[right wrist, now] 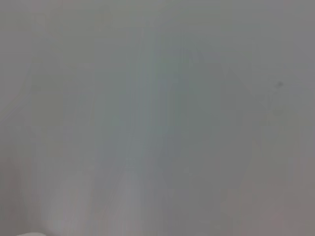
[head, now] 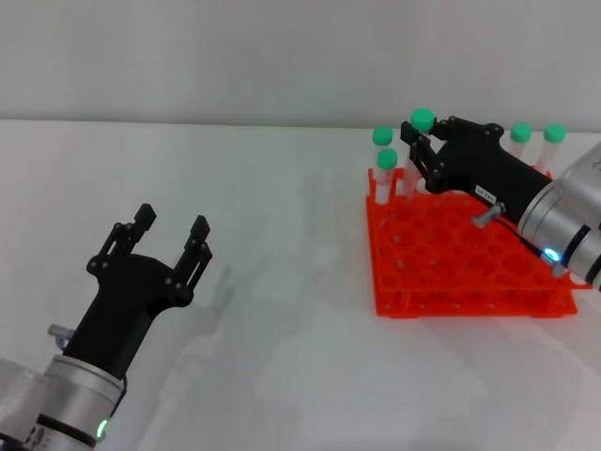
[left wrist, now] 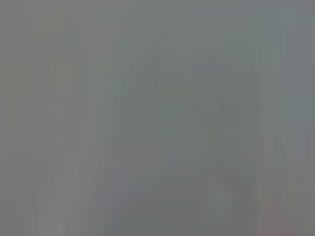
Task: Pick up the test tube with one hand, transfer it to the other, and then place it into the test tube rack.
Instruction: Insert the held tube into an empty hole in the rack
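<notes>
On the right side of the white table [head: 282,282] stands the orange-red rack [head: 451,268], a two-tiered grid of round holes. Most holes in its near rows are empty. Along its far edge stand green-capped tubes: two at the far left corner [head: 382,137] [head: 387,161], and two more toward the far right [head: 520,132] [head: 555,134]. How many others stand behind the arm cannot be told.

Above the rack's far left part hangs the right hand [head: 416,147], black and multi-jointed with a small white label, reaching in from the rack's right. At its tips is a tube [head: 422,120] with a round green cap; the cap shows just above the fingers, and the clear body runs down between them toward the rack's back row. The fingers look closed about this tube, gripping it below the cap. Whether its lower end already sits in a hole cannot be made out, since the hand covers it.

Well to the left of the rack, over bare table, is the left hand [head: 171,230], black with a silver arm and a green-lit ring. Its two fingers are spread wide apart and hold nothing; they touch neither the rack nor any tube.

Both wrist views show only a plain grey blur, with nothing to be identified.
</notes>
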Motion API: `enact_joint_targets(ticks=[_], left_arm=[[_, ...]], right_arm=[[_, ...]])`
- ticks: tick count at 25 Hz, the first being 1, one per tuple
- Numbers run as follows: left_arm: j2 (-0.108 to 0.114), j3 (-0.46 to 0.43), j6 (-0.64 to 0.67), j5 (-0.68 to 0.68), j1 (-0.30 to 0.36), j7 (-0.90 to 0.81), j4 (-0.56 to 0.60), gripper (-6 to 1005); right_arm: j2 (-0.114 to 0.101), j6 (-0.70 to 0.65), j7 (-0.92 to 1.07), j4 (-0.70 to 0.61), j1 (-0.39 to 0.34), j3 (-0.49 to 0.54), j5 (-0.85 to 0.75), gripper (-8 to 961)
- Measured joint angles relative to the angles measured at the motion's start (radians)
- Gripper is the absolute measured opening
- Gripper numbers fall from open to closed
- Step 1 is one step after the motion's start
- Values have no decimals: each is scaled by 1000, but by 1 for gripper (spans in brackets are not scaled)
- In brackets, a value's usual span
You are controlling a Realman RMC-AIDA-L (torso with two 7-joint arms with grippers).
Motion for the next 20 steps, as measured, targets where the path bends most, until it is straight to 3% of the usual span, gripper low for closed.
enact_joint_targets(ticks=[20], left_arm=[[0,-2,1,-1,-27,-8,0,685]], right_arm=[[0,75,-11,-2,0,-25,-1,335]])
